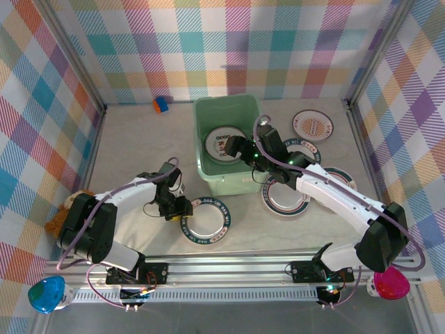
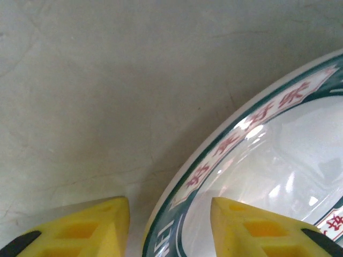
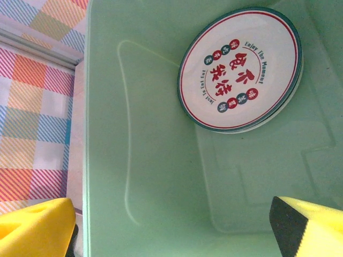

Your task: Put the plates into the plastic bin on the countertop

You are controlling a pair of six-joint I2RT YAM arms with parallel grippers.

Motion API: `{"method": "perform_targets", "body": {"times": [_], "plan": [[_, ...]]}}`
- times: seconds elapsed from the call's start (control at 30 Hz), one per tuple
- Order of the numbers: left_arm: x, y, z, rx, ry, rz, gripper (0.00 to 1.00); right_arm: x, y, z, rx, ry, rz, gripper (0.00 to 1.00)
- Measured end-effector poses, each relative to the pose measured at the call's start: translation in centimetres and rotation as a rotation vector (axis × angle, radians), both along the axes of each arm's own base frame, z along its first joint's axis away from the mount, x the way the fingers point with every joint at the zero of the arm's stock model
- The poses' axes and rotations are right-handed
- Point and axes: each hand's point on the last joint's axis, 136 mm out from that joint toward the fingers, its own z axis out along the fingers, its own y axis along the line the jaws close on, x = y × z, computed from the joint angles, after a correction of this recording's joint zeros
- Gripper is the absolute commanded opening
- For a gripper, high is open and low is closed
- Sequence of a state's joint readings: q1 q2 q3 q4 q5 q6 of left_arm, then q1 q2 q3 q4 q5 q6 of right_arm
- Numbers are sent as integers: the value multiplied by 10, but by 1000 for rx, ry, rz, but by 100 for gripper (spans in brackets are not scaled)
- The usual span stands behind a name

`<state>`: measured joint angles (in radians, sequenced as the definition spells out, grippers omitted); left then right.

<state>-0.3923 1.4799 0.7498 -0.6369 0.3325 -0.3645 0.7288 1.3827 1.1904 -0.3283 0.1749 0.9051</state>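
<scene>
The mint-green plastic bin (image 1: 208, 167) stands mid-countertop (image 1: 132, 149). A white plate with red characters (image 1: 221, 139) lies in it on another plate (image 3: 239, 69). My right gripper (image 1: 228, 146) hovers over the bin interior (image 3: 155, 176), open wide with nothing between its yellow fingers (image 3: 32, 227). My left gripper (image 1: 182, 207) is low at the left edge of a teal-rimmed plate (image 1: 206, 221) in front of the bin. It is open (image 2: 169, 230), with that plate's rim (image 2: 225, 144) between its yellow fingers (image 2: 96, 225). More plates lie right of the bin: a red-patterned one (image 1: 312, 125) and teal-rimmed ones (image 1: 286, 196), (image 1: 342, 177).
A small blue and orange toy (image 1: 161, 104) lies by the back wall. A brown plush (image 1: 59, 217) sits at the left wall. Plaid walls and aluminium rails (image 1: 229, 268) frame the countertop. Bare surface lies left of the bin.
</scene>
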Motion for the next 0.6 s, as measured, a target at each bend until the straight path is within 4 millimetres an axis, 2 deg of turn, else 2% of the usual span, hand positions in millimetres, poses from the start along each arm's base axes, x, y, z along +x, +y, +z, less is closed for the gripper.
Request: {"method": "perform_targets", "body": {"times": [0.2, 0.37, 0.6], "plan": [[2, -1, -4, 10, 23, -38, 26, 2, 2, 0, 7, -3, -1, 94], [5, -8, -3, -16, 33, -66, 24, 4, 4, -7, -1, 10, -4, 95], [5, -9, -2, -24, 33, -75, 16, 5, 5, -8, -1, 9, -4, 95]]}}
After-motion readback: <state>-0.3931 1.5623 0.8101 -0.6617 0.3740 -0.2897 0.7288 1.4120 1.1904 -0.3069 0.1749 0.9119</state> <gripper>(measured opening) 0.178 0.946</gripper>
